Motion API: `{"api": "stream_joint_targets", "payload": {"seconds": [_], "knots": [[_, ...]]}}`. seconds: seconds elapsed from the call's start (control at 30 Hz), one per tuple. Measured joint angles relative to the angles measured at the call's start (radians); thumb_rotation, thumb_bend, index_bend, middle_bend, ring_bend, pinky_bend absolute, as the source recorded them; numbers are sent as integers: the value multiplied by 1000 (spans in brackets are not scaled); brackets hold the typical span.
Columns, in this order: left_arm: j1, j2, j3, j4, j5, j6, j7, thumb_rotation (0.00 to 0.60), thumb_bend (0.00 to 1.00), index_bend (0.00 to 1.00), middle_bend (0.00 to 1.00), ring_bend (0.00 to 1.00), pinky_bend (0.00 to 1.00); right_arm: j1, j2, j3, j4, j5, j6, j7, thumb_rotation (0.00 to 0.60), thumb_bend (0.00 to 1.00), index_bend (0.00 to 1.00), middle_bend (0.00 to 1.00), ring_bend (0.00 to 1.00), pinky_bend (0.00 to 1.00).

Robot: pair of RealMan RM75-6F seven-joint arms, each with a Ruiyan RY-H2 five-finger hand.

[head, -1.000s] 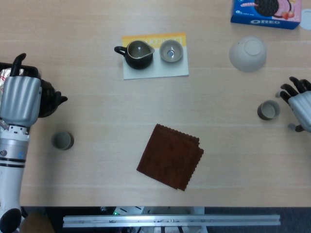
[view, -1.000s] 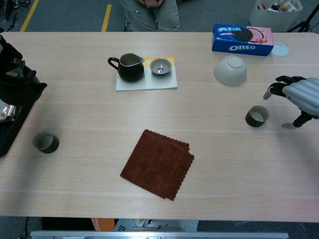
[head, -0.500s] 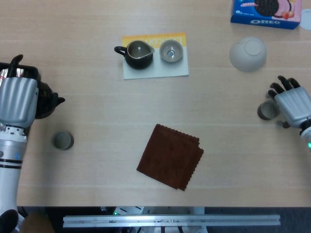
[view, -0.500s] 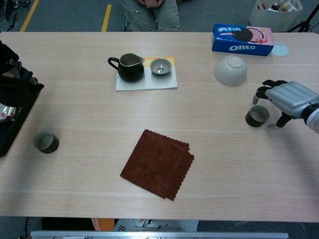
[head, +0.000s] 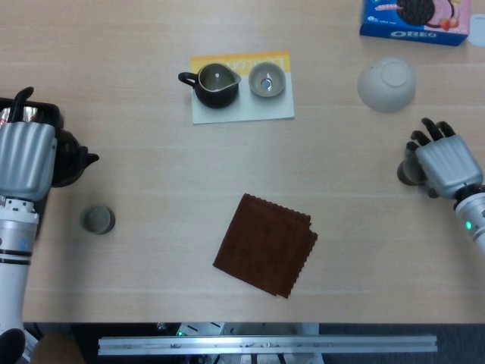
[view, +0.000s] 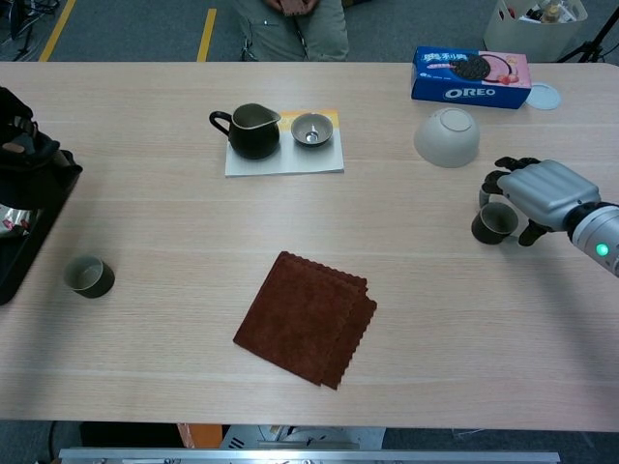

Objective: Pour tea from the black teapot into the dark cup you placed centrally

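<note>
The black teapot (head: 72, 157) is at the table's left edge, mostly hidden under my left hand (head: 27, 159), which grips it; only its dark body and its spout, which points right, show. In the chest view, hand and teapot merge into one dark shape (view: 27, 155). A dark cup (view: 489, 223) stands at the right side of the table. My right hand (view: 540, 191) is over it, with fingers curled round its far side and the thumb at its near side. From the head view, the cup (head: 408, 174) peeks out left of that hand (head: 445, 161).
A second dark cup (head: 98, 220) stands near the left hand. A folded brown cloth (head: 265, 244) lies in the middle. A black pitcher (head: 215, 83) and a small cup (head: 267, 79) sit on a mat. An upturned white bowl (head: 386, 83), an Oreo box (head: 415, 18) and a black tray (view: 17, 246) are also here.
My right hand moved left onto the dark cup and began closing around it; the cup shifted slightly left. My left hand and the teapot drew a little toward the left edge.
</note>
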Motion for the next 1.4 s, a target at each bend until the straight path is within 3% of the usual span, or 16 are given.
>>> {"api": "stream_joint_targets", "payload": {"seconds": [0.37, 0.67, 1.0, 1.4], "knots": [[0, 20, -4, -23, 7, -2, 2, 597, 305, 1000, 1000, 865, 130, 66, 36, 52, -191, 11, 7, -13, 600, 317, 501, 244, 65, 135], [4, 51, -2, -69, 18, 4, 18, 597, 305, 1000, 1000, 865, 130, 225, -34, 116, -298, 198, -24, -182, 600, 311, 501, 244, 65, 135], [10, 76, -1, -104, 19, 9, 35, 599, 304, 1000, 1000, 865, 130, 435, -224, 148, -274, 454, 28, -395, 600, 310, 501, 244, 65, 135], [16, 90, 5, -120, 24, 10, 39, 598, 305, 1000, 1000, 866, 130, 604, -369, 159, -163, 611, 107, -541, 600, 310, 501, 244, 65, 136]]}}
